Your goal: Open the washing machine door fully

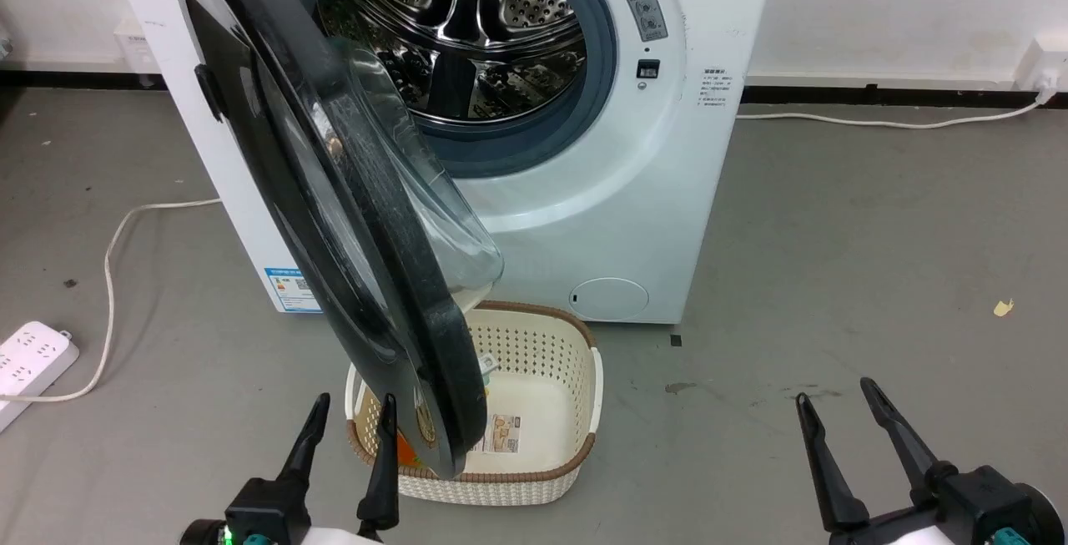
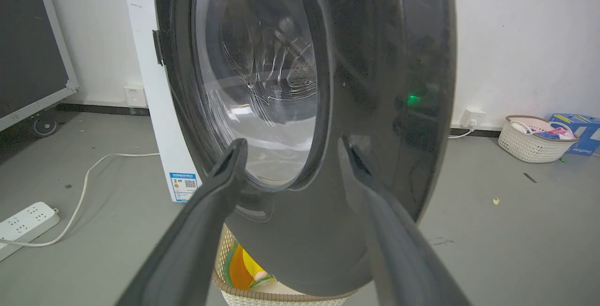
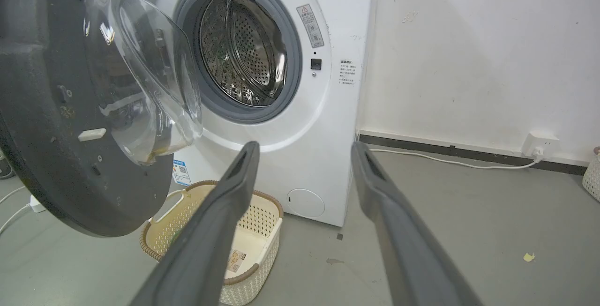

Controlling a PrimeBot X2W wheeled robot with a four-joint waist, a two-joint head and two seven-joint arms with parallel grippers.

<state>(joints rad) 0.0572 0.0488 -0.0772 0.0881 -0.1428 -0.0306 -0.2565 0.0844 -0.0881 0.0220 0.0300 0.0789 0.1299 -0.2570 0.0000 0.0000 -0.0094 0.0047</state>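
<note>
The washing machine [image 1: 617, 194] is a white front-loader with its steel drum [image 1: 459, 27] exposed. Its door [image 1: 334, 219], a glossy black disc with a bulging clear glass bowl [image 1: 425, 194], stands swung out on the left hinge, edge-on toward me. My left gripper [image 1: 349, 420] is open just in front of the door's lower outer face [image 2: 375, 109], apart from it. My right gripper [image 1: 843, 407] is open at the lower right over bare floor, well away from the door [image 3: 51, 132] and the machine [image 3: 328, 123].
A cream perforated basket [image 1: 576, 361] sits on the floor under the door's lower edge. A white power strip [image 1: 29, 361] and cable [image 1: 113, 278] lie at the left. Another cable [image 1: 876, 121] runs along the back wall. A second basket [image 2: 529, 144] stands far right.
</note>
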